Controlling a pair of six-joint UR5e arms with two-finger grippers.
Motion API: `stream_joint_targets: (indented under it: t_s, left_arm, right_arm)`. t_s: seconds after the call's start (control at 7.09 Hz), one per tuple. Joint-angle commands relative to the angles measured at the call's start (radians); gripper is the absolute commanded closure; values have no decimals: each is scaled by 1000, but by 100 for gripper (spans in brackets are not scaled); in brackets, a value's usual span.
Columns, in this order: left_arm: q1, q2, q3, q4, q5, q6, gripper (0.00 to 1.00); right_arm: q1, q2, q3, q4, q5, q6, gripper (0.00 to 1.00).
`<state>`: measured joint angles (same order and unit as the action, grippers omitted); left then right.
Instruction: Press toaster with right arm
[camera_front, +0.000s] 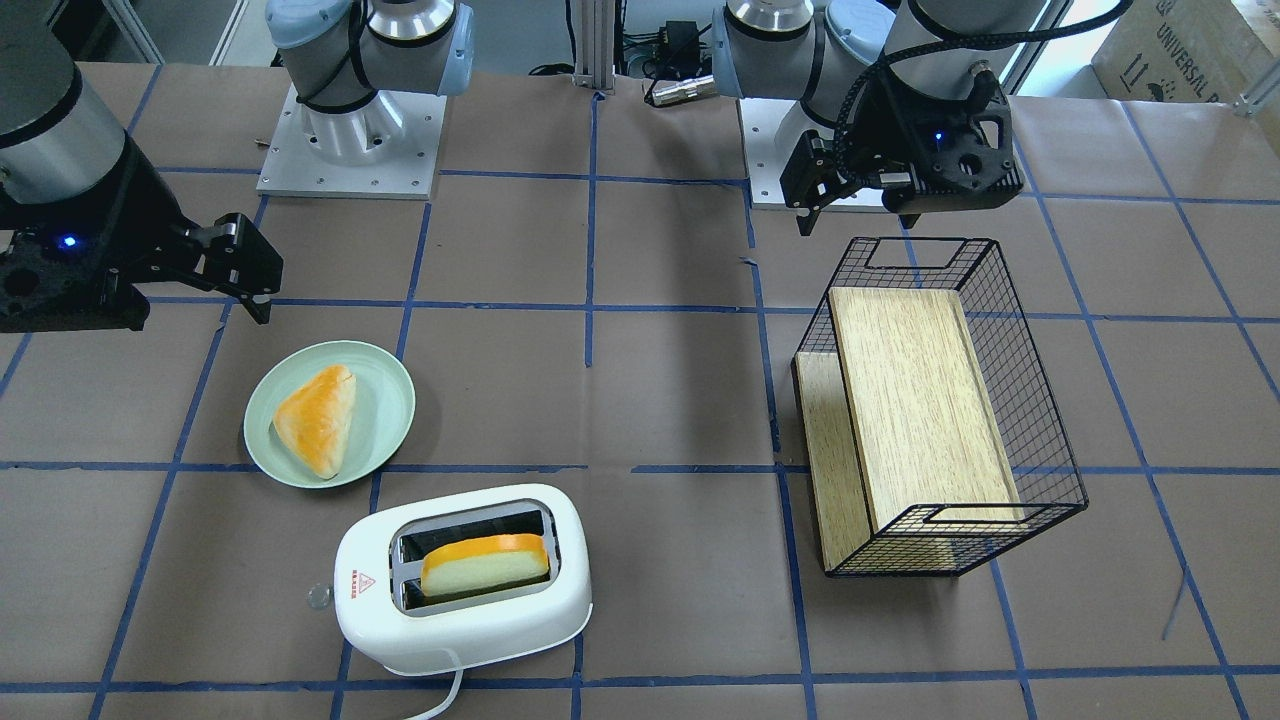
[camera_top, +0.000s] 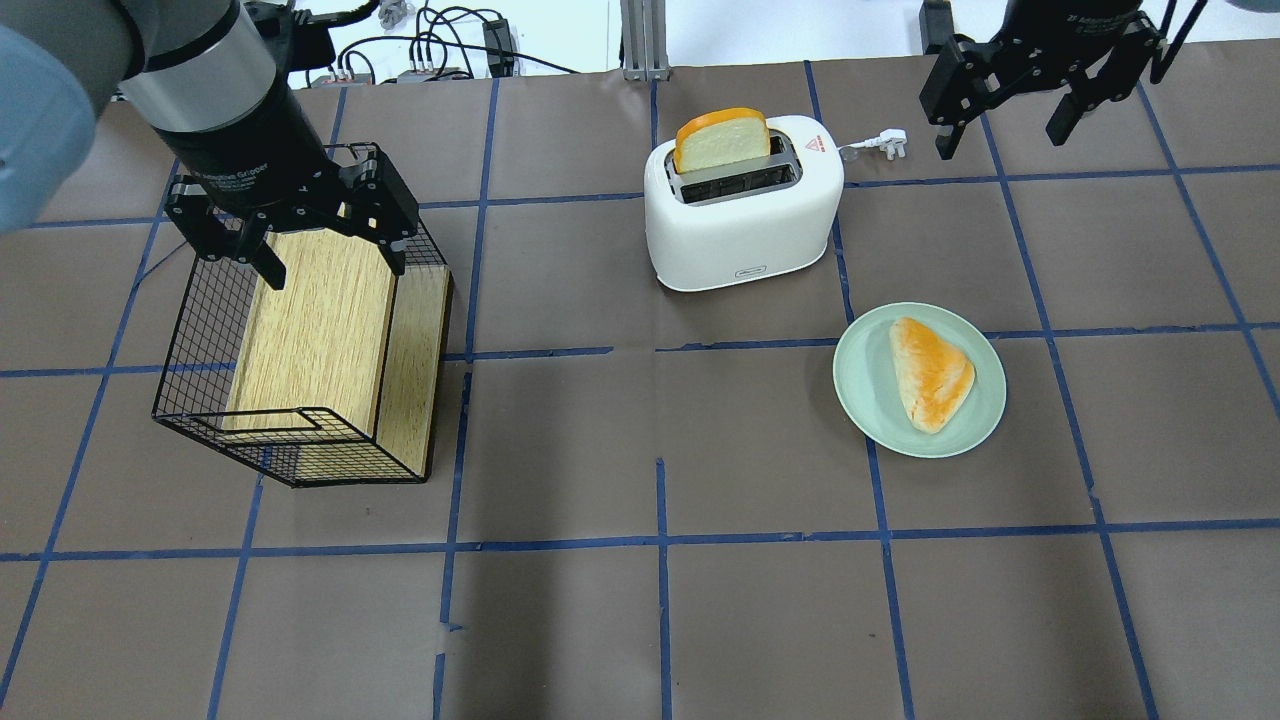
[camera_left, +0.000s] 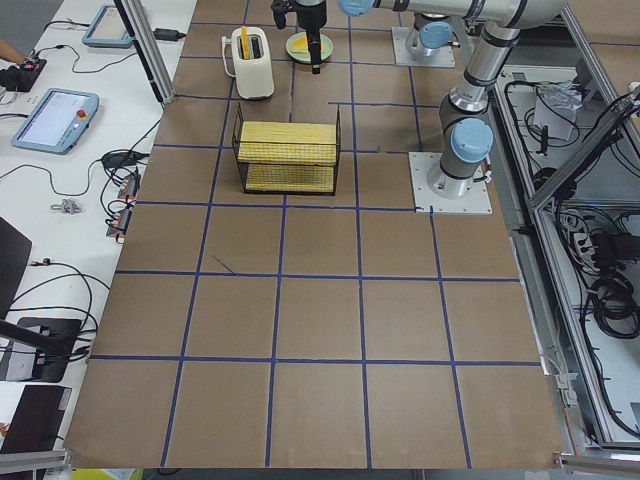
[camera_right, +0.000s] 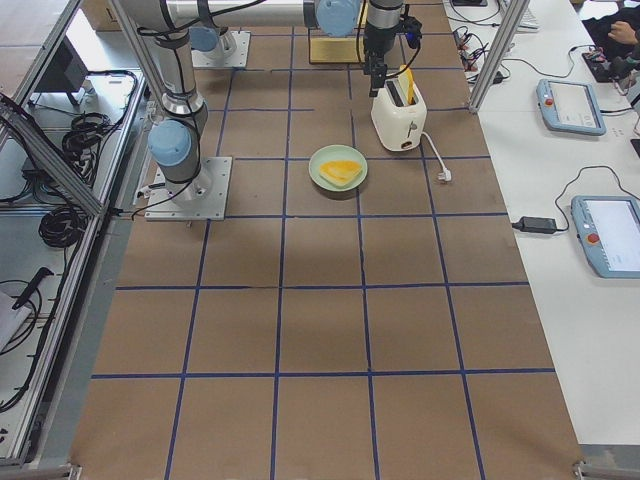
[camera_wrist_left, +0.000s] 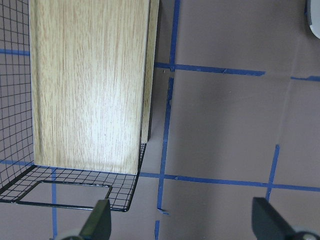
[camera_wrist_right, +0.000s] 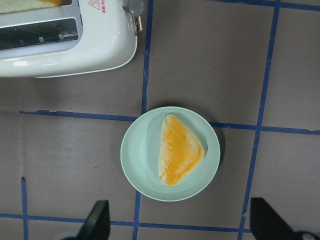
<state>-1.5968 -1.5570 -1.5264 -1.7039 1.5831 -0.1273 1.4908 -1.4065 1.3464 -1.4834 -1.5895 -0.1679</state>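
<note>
**Toaster press: not started yet by the look of it**

Going by the overhead view, biggest stuff first. The brown table (camera_top: 660, 620) has the wire basket (camera_top: 200, 300) with its wooden boards out at 9 o'clock, and the left gripper (camera_top: 335, 265) hangs over it, jaws apart, holding nothing.

The toaster (camera_top: 745, 210) sits around 12 o'clock on the table. The right gripper (camera_top: 1003, 140) is off at its 2 o'clock, well apart from it, up in the air with fingers spread and empty.

The green plate (camera_top: 860, 380) is near the toaster at its 5 o'clock, with a triangular bun (camera_top: 930, 372) on it.

The bread slice (camera_top: 722, 140) stands tall out of the far slot, so I'd say nothing is pushed down. The clear knob (camera_wrist_right: 134, 7) looks untouched. Left to do: reach over, come down and press
</note>
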Motion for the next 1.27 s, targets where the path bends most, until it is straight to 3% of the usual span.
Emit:
stream_joint_targets:
  t_s: [0.0,0.14,1.13]
  left_arm:
    - [0,0,0,0,0,0,0]
    - [0,0,0,0,0,0,0]
    - [0,0,0,0,0,0,0]
  right_arm:
    - [-3,1,3,-15,0,-5,0]
    - [0,4,0,-59,0,-4,0]
    - [2,-2,8,-60,0,-1,0]
